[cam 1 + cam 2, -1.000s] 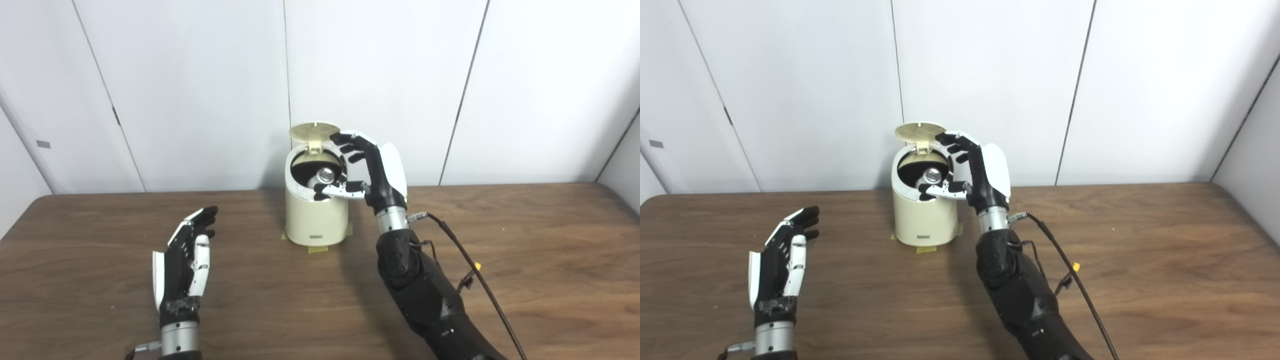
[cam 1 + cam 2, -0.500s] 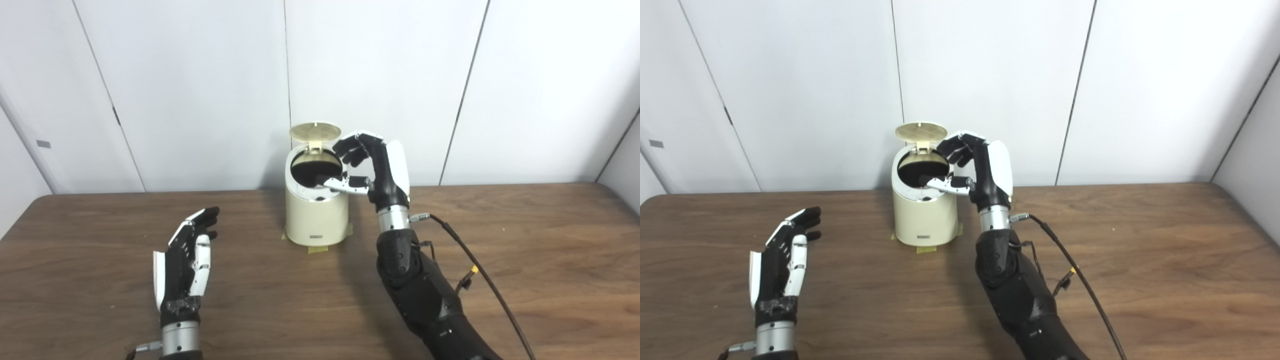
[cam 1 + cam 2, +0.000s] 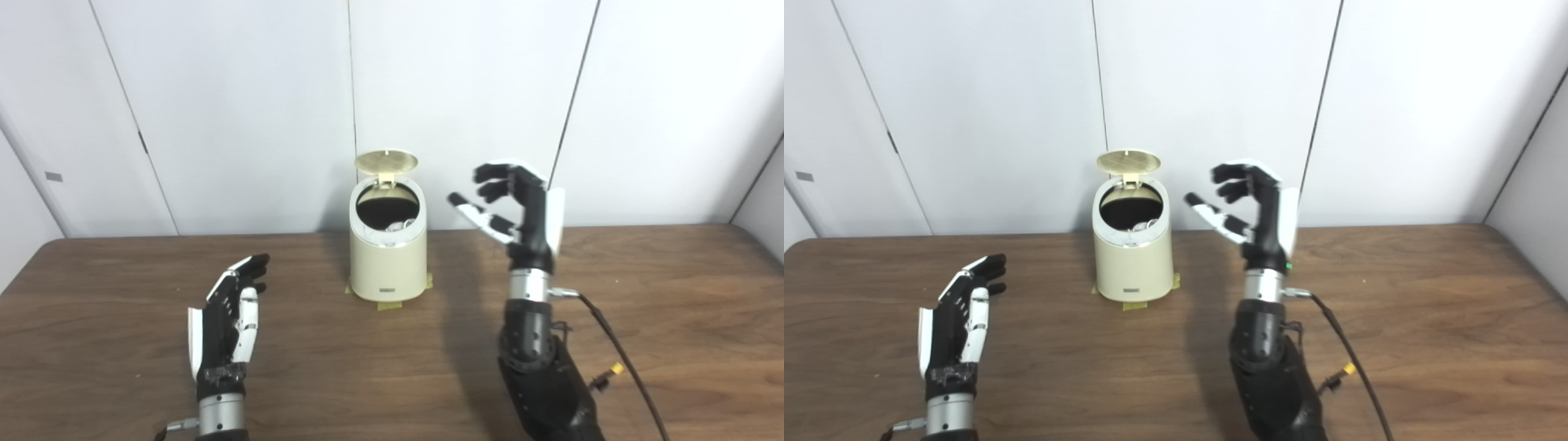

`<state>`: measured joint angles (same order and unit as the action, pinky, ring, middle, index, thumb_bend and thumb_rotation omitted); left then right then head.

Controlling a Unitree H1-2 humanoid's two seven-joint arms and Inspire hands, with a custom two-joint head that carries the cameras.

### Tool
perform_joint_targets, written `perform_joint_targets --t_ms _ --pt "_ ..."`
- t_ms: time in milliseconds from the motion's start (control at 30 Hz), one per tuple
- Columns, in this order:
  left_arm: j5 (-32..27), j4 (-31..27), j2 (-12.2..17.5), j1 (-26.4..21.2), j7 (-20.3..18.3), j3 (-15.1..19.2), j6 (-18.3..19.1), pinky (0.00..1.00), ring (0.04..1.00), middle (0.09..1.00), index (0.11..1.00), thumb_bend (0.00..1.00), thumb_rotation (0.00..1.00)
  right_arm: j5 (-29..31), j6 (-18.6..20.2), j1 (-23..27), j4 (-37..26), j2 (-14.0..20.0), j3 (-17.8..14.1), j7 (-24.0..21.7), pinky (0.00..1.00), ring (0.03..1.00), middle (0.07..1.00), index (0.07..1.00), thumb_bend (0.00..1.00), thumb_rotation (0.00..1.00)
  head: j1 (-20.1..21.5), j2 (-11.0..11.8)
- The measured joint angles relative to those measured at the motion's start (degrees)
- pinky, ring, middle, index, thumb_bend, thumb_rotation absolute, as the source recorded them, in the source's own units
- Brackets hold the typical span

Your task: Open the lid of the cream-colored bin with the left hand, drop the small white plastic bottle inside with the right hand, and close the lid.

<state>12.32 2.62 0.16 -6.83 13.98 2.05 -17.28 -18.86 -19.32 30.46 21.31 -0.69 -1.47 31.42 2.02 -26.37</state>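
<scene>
The cream-colored bin (image 3: 388, 263) stands at the table's back middle, its round lid (image 3: 386, 161) tipped up and open. Inside the dark opening a bit of the white plastic bottle (image 3: 398, 225) shows near the rim. My right hand (image 3: 520, 208) hangs in the air to the right of the bin, open, fingers spread and curled, holding nothing. My left hand (image 3: 228, 318) rests low over the table at the front left, open and apart from the bin.
Yellow tape (image 3: 388, 304) marks the bin's base on the brown wooden table (image 3: 674, 318). A black cable (image 3: 618, 361) runs from my right wrist. White wall panels stand close behind the bin.
My right hand let the bottle fall into the bin, then pulled back to the right, away from the opening. The left hand stayed put.
</scene>
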Motion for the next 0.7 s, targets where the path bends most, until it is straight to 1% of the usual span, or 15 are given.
perform_joint_targets --t_ms 67,100,167,267,367,400,433,467,500,567,600,700 --pt "-0.1 0.0 0.0 0.0 0.0 0.1 0.0 0.7 0.773 0.772 0.74 0.1 0.74 1.6 1.2 -2.0 -2.4 0.4 -0.5 -1.7 0.37 0.421 0.482 0.489 0.51 0.01 0.3 -0.1" --pt "-0.1 0.0 0.0 0.0 -0.1 0.1 0.0 0.7 0.773 0.772 0.741 0.11 0.74 2.8 2.7 -3.2 -4.5 0.5 -0.8 -3.1 0.38 0.433 0.485 0.487 0.49 0.09 0.3 -0.1" --pt "-0.3 0.0 0.1 0.0 -0.1 0.3 0.0 0.71 0.774 0.771 0.74 0.11 0.75 4.8 5.5 -5.8 -8.8 0.7 -1.0 -6.0 0.39 0.448 0.491 0.487 0.49 0.14 0.4 -0.1" --pt "-1.0 0.1 0.2 0.0 -0.3 0.5 0.0 0.71 0.774 0.768 0.738 0.12 0.74 7.9 10.1 -8.6 -13.5 1.3 -1.3 -10.2 0.42 0.479 0.51 0.49 0.48 0.15 0.4 -0.3" --pt "-1.2 0.0 0.2 0.0 -0.3 0.7 0.0 0.69 0.764 0.761 0.734 0.11 0.74 10.6 14.2 -10.4 -16.8 1.9 -1.9 -13.4 0.48 0.542 0.57 0.493 0.48 0.15 0.4 -0.4" --pt "-1.2 0.0 0.2 0.1 -0.4 0.7 0.0 0.69 0.761 0.759 0.733 0.11 0.74 11.4 14.7 -11.1 -17.5 2.0 -2.0 -14.2 0.51 0.573 0.601 0.494 0.48 0.15 0.4 -0.4" --pt "-1.3 0.0 0.2 0.1 -0.4 0.8 0.0 0.69 0.761 0.759 0.733 0.12 0.74 12.3 15.1 -11.8 -18.1 2.2 -2.1 -15.4 0.54 0.609 0.637 0.595 0.34 0.17 0.4 -0.4" --pt "-1.3 0.0 0.2 0.1 -0.4 0.9 0.0 0.7 0.763 0.76 0.734 0.12 0.74 13.0 15.1 -12.7 -18.4 2.5 -2.0 -16.4 0.57 0.64 0.668 0.657 0.27 0.2 0.4 -0.4" --pt "-1.4 0.0 0.2 0.1 -0.4 0.9 0.0 0.7 0.765 0.762 0.736 0.12 0.75 13.8 15.1 -13.5 -18.4 2.9 -2.0 -17.8 0.61 0.674 0.702 0.707 0.23 0.26 0.4 -0.4" --pt "-1.5 0.0 0.2 0.1 -0.6 0.9 0.0 0.7 0.768 0.766 0.738 0.11 0.74 15.0 14.6 -15.7 -18.3 3.9 -1.5 -20.4 0.62 0.69 0.721 0.731 0.21 0.31 0.4 -0.4" --pt "-1.5 0.0 0.2 0.1 -0.6 0.9 0.0 0.71 0.771 0.767 0.74 0.1 0.72 15.2 14.1 -16.6 -18.0 4.1 -1.5 -21.0 0.59 0.68 0.713 0.728 0.2 0.32 0.3 -0.4" --pt "-1.6 0.1 0.3 0.1 -0.8 0.9 0.0 0.71 0.771 0.764 0.735 0.11 0.68 15.8 12.2 -18.5 -15.9 4.1 -1.9 -21.4 0.56 0.65 0.688 0.709 0.19 0.26 0.3 -0.3"
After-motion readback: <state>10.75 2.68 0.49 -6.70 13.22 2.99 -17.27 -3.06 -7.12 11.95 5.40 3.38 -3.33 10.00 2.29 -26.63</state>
